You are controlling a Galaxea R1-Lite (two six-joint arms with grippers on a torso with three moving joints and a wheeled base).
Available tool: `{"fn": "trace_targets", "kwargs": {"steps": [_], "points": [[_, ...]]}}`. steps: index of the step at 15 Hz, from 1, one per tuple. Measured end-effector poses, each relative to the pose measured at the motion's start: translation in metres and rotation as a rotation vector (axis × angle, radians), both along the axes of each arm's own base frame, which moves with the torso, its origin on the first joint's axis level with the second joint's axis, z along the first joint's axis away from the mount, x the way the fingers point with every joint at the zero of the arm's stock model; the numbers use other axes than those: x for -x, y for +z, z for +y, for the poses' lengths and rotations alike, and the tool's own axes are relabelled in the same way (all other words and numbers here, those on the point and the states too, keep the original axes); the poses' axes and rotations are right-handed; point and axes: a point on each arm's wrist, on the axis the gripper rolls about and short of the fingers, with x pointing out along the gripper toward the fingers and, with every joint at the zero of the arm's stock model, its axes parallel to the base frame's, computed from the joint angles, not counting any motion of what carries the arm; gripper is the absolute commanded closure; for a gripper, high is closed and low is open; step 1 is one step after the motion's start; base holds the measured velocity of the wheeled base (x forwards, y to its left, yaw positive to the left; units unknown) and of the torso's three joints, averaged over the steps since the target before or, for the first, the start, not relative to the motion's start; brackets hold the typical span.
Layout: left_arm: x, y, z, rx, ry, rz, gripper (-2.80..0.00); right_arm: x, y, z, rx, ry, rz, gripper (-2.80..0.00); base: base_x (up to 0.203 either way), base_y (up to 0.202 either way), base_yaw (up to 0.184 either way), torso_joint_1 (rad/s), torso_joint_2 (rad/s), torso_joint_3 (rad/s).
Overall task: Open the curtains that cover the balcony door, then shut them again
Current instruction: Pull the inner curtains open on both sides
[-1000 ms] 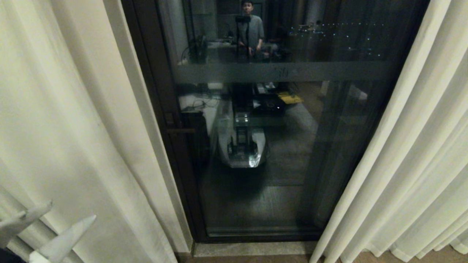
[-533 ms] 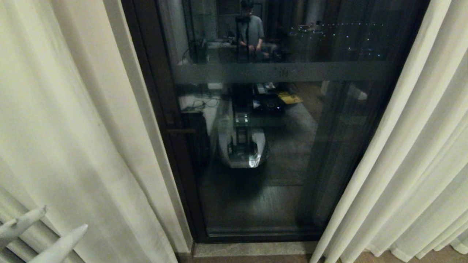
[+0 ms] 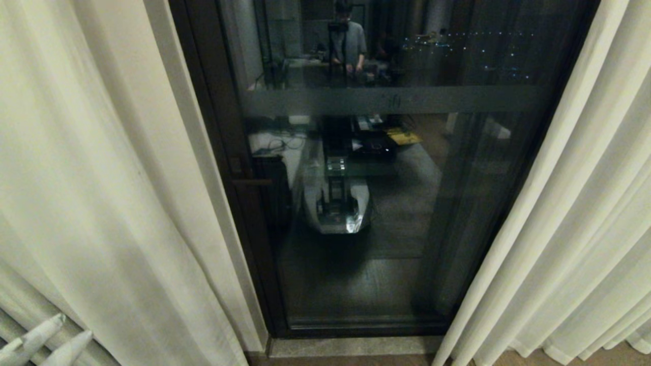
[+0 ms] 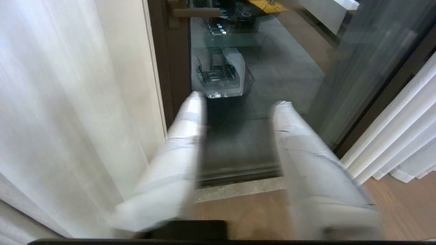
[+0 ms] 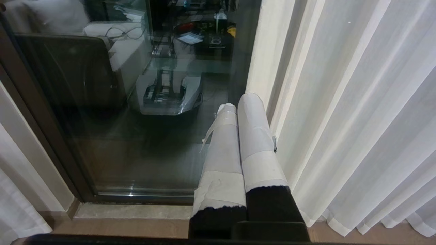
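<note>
Dark-framed glass balcony door (image 3: 386,203) stands uncovered between pleated cream curtains (image 3: 569,229).
Left gripper (image 4: 238,103) spread, empty; right gripper (image 5: 240,105) pressed together.

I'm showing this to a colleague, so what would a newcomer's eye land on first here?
First the balcony door: dark glass in the middle, uncovered, mirroring the room. Cream curtains hang drawn aside on both sides of it. At the lower left corner the left gripper pokes in, holding nothing.
</note>
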Motion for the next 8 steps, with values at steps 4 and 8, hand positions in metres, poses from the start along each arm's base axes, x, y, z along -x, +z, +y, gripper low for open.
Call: {"fn": "trace_targets", "kwargs": {"steps": [4,8], "points": [[0.013,-0.013,0.000,0.000,0.001,0.018,0.00,0.000,0.000,0.000,0.000,0.000,0.000,0.00,0.000,0.000,0.000,0.000,0.00,0.000],[0.018,-0.017,0.001,0.000,-0.001,-0.003,0.00,0.000,0.000,0.000,0.000,0.000,0.000,0.00,0.000,0.000,0.000,0.000,0.00,0.000]]}}
